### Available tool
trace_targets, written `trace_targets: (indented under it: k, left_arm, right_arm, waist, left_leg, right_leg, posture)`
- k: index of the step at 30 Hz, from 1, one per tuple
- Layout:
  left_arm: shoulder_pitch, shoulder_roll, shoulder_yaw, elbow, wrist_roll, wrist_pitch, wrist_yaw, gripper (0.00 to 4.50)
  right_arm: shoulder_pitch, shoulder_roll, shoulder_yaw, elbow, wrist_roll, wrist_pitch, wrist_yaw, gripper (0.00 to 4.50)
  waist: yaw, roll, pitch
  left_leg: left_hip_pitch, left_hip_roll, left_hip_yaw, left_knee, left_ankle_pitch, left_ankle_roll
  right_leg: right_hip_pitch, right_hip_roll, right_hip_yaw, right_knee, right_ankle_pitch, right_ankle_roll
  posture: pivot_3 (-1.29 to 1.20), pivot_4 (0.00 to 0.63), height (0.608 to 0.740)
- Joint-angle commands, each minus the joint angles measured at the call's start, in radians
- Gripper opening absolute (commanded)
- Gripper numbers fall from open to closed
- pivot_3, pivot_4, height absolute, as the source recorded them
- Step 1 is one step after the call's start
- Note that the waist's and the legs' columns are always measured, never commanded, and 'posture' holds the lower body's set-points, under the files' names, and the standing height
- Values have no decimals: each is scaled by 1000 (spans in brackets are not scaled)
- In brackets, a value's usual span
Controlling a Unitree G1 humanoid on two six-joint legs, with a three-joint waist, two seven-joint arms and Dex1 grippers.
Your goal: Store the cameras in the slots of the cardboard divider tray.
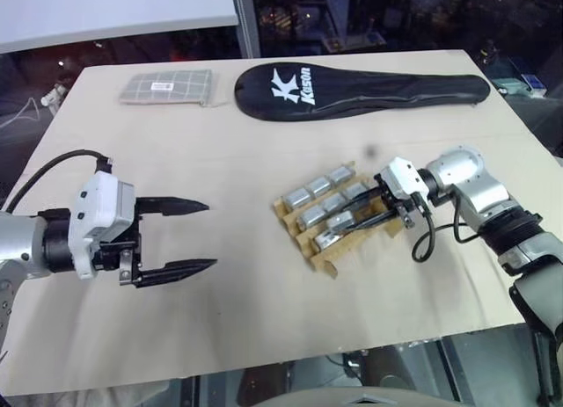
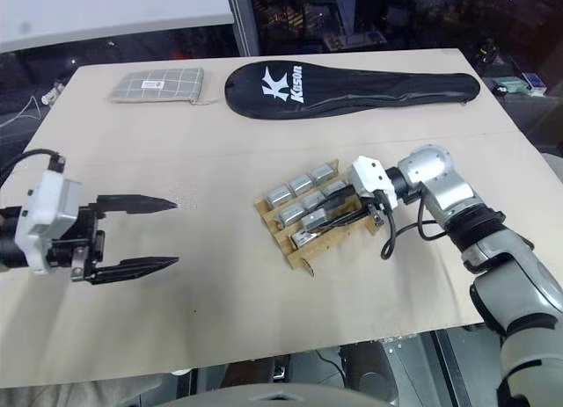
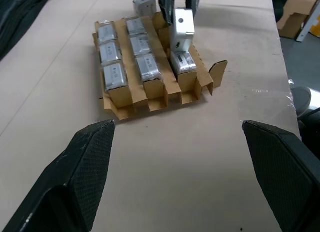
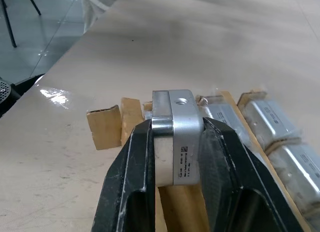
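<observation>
The cardboard divider tray (image 1: pixel 310 259) lies right of the table's centre, with several silver-grey cameras (image 1: pixel 297 196) lying in its rows. My right gripper (image 4: pixel 176 127) is shut on one camera (image 4: pixel 180 137) and holds it just above the row nearest my right arm, close behind a camera (image 3: pixel 182 61) that lies in that row. Another camera (image 3: pixel 144 1) sits at the tray's far end. My left gripper (image 1: pixel 209 236) hangs over bare table well left of the tray, open wide with nothing between its fingers.
A long black racket cover (image 1: pixel 352 86) lies across the far side of the table, with a grey gridded pad (image 1: pixel 167 86) to its left. The tan table (image 1: pixel 246 319) drops off at its near edge. A cardboard box (image 3: pixel 295 16) stands beyond the table.
</observation>
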Motion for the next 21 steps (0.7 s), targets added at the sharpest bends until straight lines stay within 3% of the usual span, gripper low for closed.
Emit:
trace_targets:
  k: [1,21]
  left_arm:
    - [-13,27,35,-24,-25,12,-4,4208]
    - [-30,28,10,8,-14,-11,-24,4208]
  right_arm:
    - [-38,-10,21,39,8,-41,61,665]
    - [-67,-62,73,64,46,-42,61,665]
  waist:
    - [0,0,0]
    - [0,0,0]
  left_leg:
    - [0,0,0,0,0,0]
    - [0,0,0,0,0,0]
  right_leg:
    - [0,0,0,0,0,0]
    - [0,0,0,0,0,0]
  posture:
    - [0,150,740]
    - [0,150,740]
